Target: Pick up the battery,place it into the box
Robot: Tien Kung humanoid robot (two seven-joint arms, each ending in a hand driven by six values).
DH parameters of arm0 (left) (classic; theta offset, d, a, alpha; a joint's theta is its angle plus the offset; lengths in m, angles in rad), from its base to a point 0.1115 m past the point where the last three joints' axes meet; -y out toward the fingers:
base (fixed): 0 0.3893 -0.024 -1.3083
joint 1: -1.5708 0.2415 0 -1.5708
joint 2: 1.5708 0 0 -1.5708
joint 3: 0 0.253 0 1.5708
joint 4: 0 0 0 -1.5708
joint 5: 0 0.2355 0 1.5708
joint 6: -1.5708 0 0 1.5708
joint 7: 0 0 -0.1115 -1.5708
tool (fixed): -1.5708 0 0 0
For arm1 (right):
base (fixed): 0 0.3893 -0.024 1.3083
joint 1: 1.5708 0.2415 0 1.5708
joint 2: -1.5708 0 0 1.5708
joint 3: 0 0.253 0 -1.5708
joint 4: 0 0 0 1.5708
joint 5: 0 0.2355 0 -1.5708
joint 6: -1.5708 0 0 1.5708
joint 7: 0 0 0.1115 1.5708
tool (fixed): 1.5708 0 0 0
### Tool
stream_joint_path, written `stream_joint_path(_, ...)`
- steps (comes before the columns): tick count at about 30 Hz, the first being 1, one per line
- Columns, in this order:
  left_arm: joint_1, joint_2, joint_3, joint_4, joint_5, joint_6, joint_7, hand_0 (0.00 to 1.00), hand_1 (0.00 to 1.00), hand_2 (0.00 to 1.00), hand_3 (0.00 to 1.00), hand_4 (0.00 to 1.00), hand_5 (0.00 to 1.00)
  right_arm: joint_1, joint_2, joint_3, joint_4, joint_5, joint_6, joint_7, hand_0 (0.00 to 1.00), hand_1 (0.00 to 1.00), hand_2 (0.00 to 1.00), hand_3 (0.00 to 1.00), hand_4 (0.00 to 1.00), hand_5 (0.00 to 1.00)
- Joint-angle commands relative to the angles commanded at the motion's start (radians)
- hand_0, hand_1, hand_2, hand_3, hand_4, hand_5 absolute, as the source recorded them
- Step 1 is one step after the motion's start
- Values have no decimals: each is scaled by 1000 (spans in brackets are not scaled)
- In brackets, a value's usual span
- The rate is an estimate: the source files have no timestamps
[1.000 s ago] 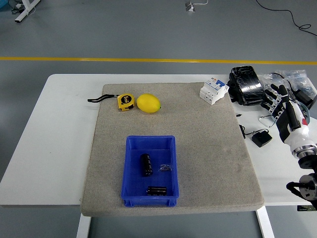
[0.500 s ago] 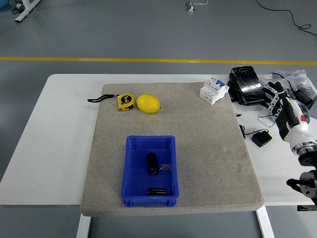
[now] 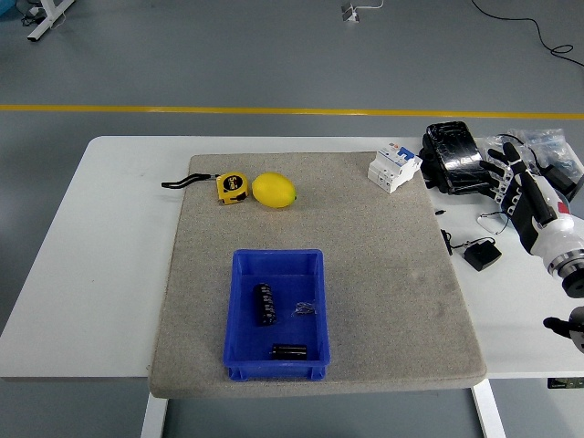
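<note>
White surface (image 3: pixel 109 237) carries a grey felt mat (image 3: pixel 383 274); entries run left to right.

Yellow tape measure (image 3: pixel 231 187) with black strap: one. Yellow lemon (image 3: pixel 273 190) just beside it: one.

Blue plastic box (image 3: pixel 275 313) near the mat's front edge: one. Inside: two black cylindrical batteries. The larger battery (image 3: pixel 265 304) has shifted within the last second: it rolled toward the box's middle, and now lies back nearer the left wall, angled slightly. The smaller battery (image 3: pixel 288 350) at the front wall has not moved. A small silvery wire-like item (image 3: pixel 306 310) lies to the right of the larger battery; too small to identify.

Reading: the battery is settling after release, so placement looks complete.

White circuit breaker (image 3: pixel 393 167) at the mat's far right corner: one. Black wrapped pack (image 3: pixel 453 157) beside it: one. Small black adapter (image 3: pixel 481 255) with cable: one.

Right hand (image 3: pixel 516 182) has drawn back toward the right edge, fingers loosely spread, holding nothing. Left hand not visible.
</note>
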State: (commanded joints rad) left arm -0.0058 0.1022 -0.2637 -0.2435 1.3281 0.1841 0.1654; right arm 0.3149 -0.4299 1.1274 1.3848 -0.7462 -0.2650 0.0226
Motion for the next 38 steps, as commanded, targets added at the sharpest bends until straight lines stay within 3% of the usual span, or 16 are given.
stream_joint_path(38,2,-1,-8,0,16,3,6,725,703,744,669,697,676,-9,-1,56,53,3,1,25,821,802,822,853,998,921)
